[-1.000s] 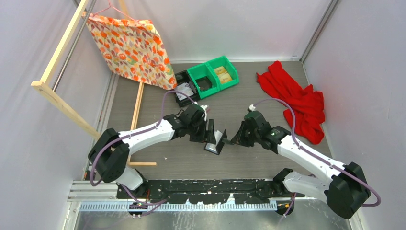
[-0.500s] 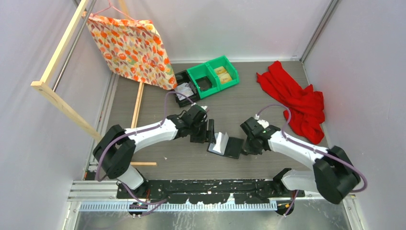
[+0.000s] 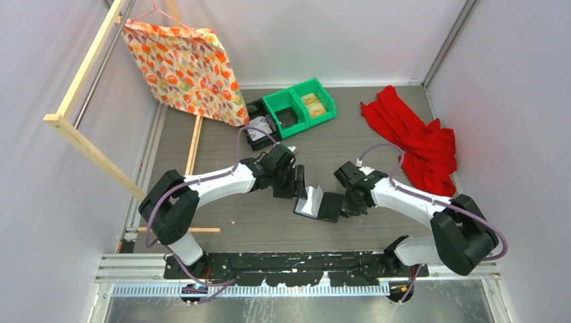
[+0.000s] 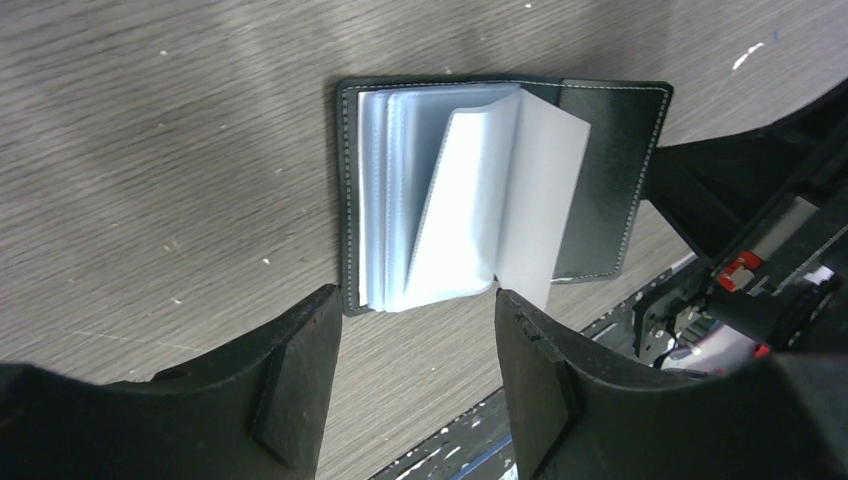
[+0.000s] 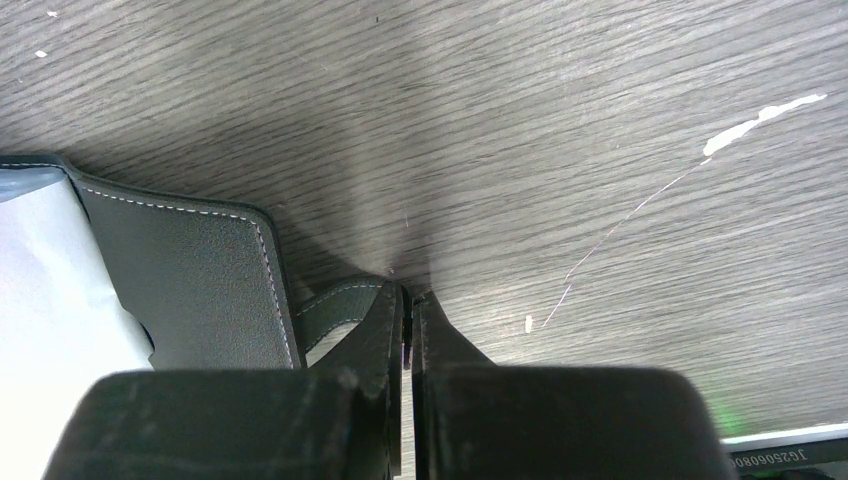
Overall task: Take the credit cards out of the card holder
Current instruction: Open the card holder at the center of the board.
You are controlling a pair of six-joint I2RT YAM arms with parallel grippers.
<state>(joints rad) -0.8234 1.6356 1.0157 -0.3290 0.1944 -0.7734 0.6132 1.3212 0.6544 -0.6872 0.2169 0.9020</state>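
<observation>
Task early stage, by the look of it. Holder (image 4: 610, 180) lies open, inner side up, on the surface (image 4: 150, 150), at lower centre of the top view, between the two arms. Sleeves (image 4: 400, 200) are fanned out on its left half in the left wrist view. One white leaf (image 4: 520, 190) stands up from the spine; cannot tell if it is a bare card or a sleeve with a card in it. No cards lie loose on the surface in any view, so the cards look to be all inside. Done: holder opened. Left: every card to pull out.

Left gripper (image 4: 413, 320) is released, fingers spread wide and holding nothing. In its wrist view they frame the holder's lower edge, one by the lower left corner, the other by the bottom of the raised leaf. Contact with the holder is unclear. In the top view the left arm reaches in from the left, wrist angled down toward the holder.

Right gripper (image 5: 408, 300) is clenched, fingers nearly together, pinching the tab (image 5: 340, 305) at the holder's right edge, low at the surface. The right arm is bent in from the right, likely pinning the holder flat for the other arm.
</observation>
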